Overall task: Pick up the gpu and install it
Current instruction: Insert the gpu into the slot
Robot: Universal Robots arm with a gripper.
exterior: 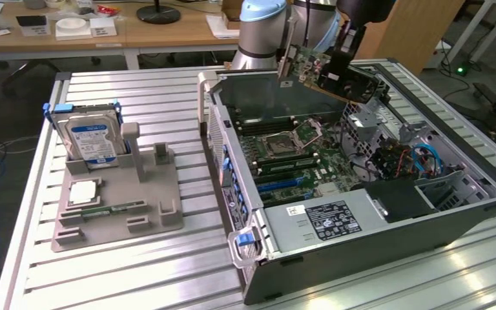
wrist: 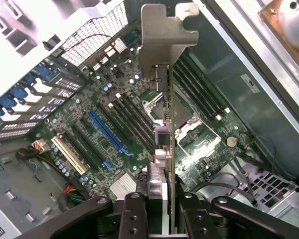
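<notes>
Pick is done: gpu (exterior: 314,64) is being held edge-on, end effector (wrist: 165,211) partly closed and clamped on the card, above the open PC case (exterior: 454,201) toward the far edge of the tabletop (exterior: 144,97). Install is pending: blue motherboard slot (wrist: 107,132) is sitting empty.
</notes>
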